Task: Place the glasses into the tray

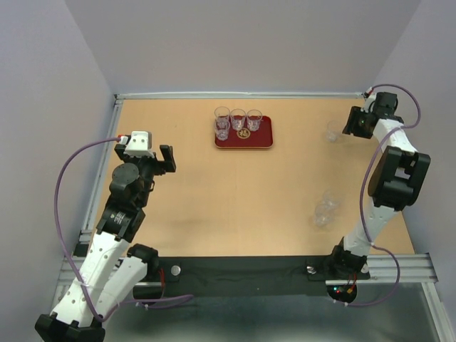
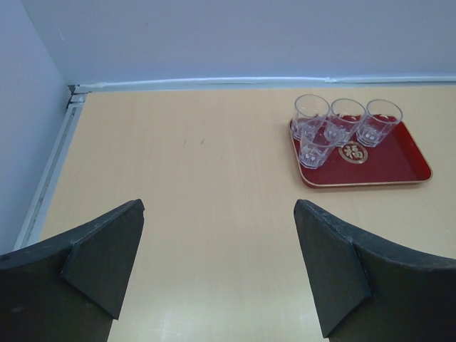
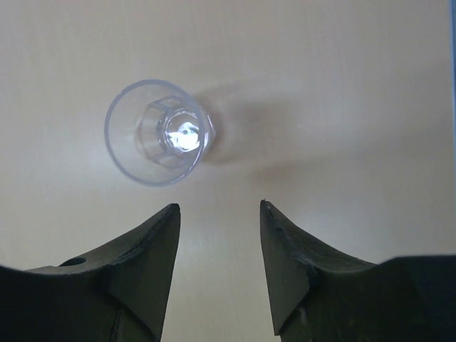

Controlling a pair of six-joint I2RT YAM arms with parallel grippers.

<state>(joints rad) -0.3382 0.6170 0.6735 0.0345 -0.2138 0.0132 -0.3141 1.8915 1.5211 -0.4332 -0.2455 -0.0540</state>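
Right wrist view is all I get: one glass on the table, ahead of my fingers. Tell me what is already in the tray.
Observer: The tray holds four glasses: three in a row along its far side, and a fourth glass in front of the left one.
Operator: Count the ones outside it.
Observer: Three. Your glass stands to the right of the tray. Two more glasses sit closer to the near edge of the table, also on the right.
Operator: Report the left arm.
Observer: The left gripper is open and empty, over the table to the left of the tray.
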